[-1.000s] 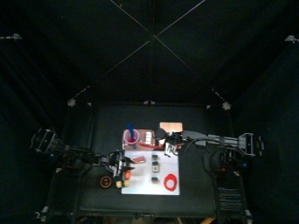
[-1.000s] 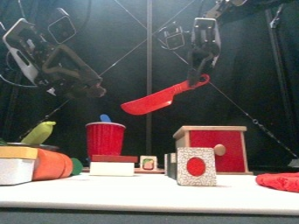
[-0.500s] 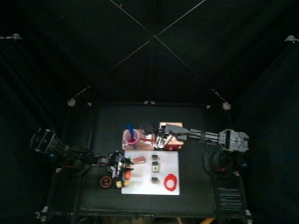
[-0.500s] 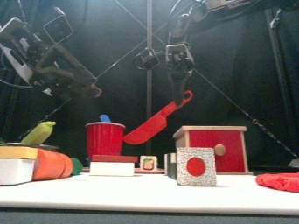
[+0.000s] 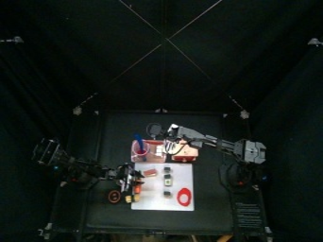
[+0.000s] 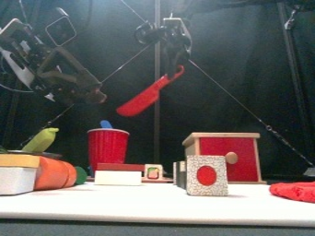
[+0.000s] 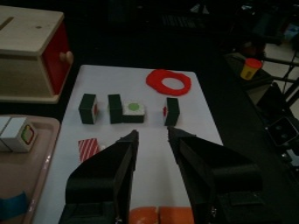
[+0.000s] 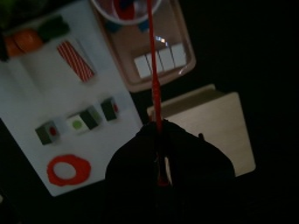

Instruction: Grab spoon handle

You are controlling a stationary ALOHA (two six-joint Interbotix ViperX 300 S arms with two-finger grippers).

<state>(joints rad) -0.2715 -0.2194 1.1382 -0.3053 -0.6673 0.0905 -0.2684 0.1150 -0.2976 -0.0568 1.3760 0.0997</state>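
A: Red plastic, top centre of the front view: what is it?

B: The spoon (image 6: 150, 92), held in the air by its handle. The right end effector (image 6: 175, 66) is pinched on the handle's upper end; the bowl hangs lower and to the left, above the red cup (image 6: 110, 146). In the right wrist view the spoon (image 8: 155, 83) runs straight out from between the pressed jaws, over the pink tray (image 8: 177, 70) and beside the wooden box (image 8: 216, 118).

A: And the left end effector?

B: It hangs high at the left of the front view (image 6: 87, 92). Its wrist view shows the end effector (image 7: 151, 136) spread, with nothing between the jaws, above the white mat (image 7: 140, 149).

A: What lies on the mat?

B: A red ring (image 7: 170, 82), small dark blocks (image 7: 126, 108) in a row, and a striped card (image 7: 86, 147).

A: Foreground of the front view?

B: On the bench (image 6: 157, 214), left to right: a green toy vegetable, an orange item (image 6: 52, 171), the cup with a blue thing in it, the red-fronted box (image 6: 224, 155), and a red cloth (image 6: 296, 191) at the far right.
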